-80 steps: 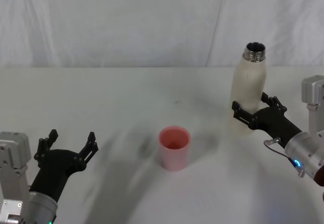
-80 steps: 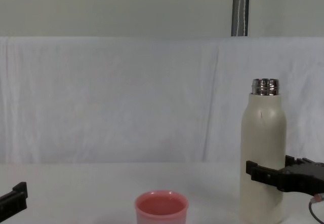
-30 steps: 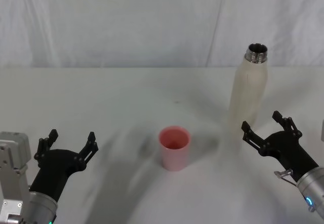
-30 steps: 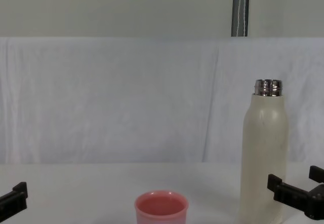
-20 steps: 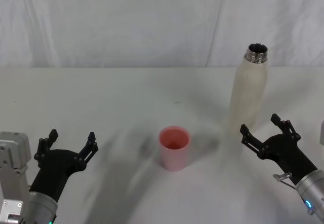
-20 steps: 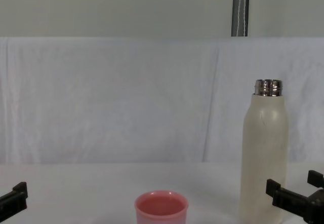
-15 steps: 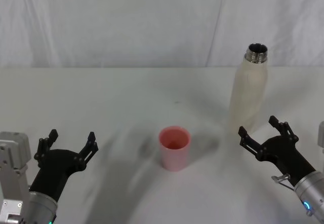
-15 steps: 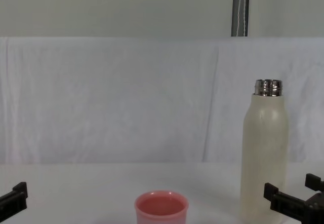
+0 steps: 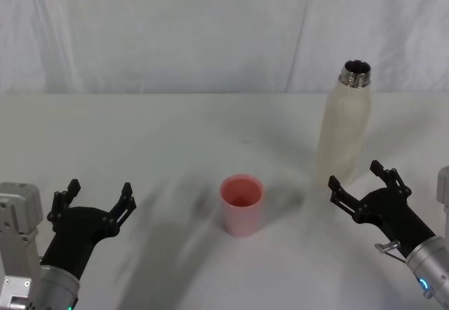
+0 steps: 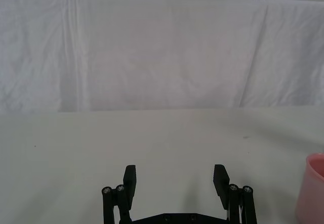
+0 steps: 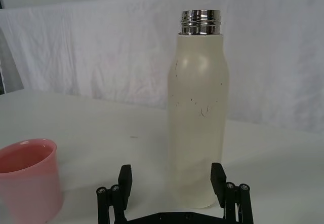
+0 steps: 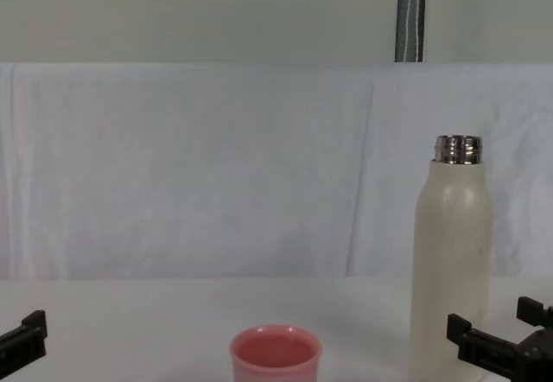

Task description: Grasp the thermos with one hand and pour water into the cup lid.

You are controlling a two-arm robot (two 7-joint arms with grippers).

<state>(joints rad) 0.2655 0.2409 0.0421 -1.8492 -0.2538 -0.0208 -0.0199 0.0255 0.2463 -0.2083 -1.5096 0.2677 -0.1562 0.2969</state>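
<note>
The cream-white thermos stands upright at the right of the table, its steel neck uncapped. The pink cup lid sits near the table's middle, to the thermos's left. My right gripper is open, just in front of the thermos base and not touching it. My left gripper rests open at the near left, holding nothing.
A white cloth hangs as a backdrop behind the table. A grey pole rises behind the backdrop. Bare table lies between the cup lid and the left gripper.
My right gripper let go of the thermos and drew back toward me, then edged slightly forward and left again. The thermos, cup lid and left arm stayed put.
</note>
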